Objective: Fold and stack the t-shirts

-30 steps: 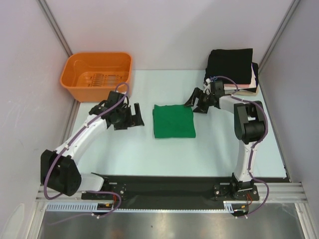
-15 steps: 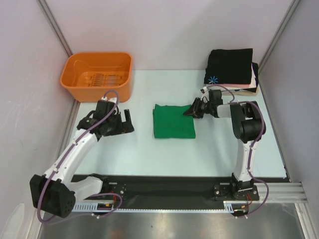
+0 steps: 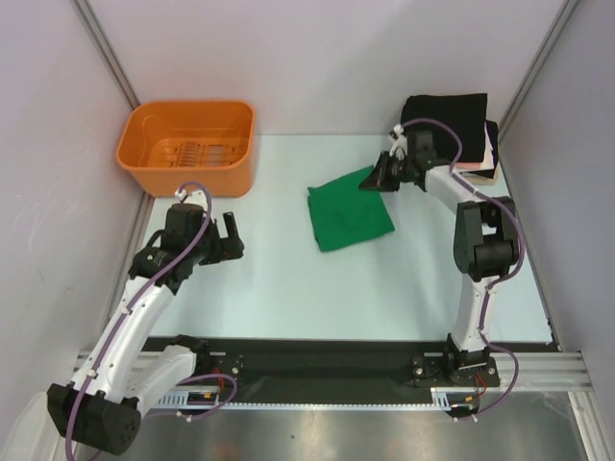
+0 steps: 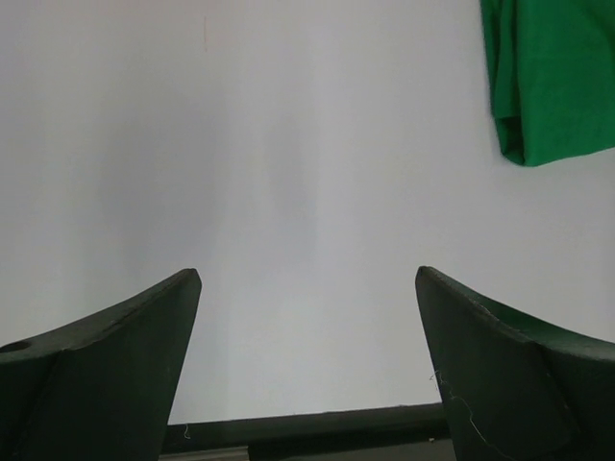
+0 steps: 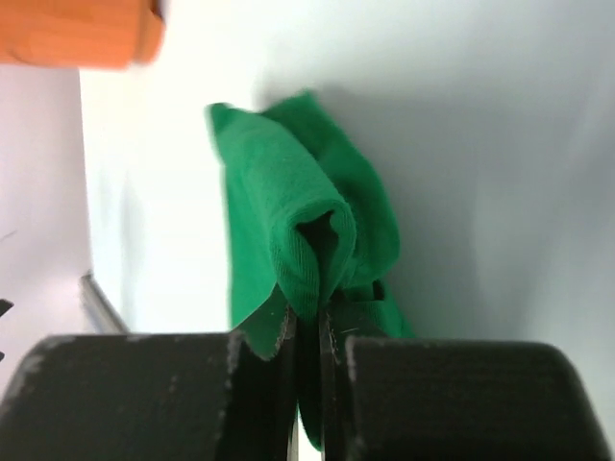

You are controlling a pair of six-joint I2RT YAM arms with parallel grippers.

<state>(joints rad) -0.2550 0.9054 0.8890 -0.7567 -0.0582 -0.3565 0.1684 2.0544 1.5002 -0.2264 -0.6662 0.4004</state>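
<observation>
A folded bright green t-shirt lies mid-table, turned askew, its far right corner lifted. My right gripper is shut on that corner; in the right wrist view the green t-shirt bunches up between the closed jaws of the right gripper. A stack of folded t-shirts, black on top with pink and white edges below, sits at the far right corner just behind the right wrist. My left gripper hangs open over bare table at the left, well apart from the cloth; the left wrist view shows the green t-shirt only at the upper right.
An orange plastic basket stands at the far left corner. Grey walls close the table on the left, back and right. A black rail runs along the near edge by the arm bases.
The right gripper closed on the green shirt's right edge and pulled it up and back toward the stack, turning the shirt. The left arm drew back toward the near left.
</observation>
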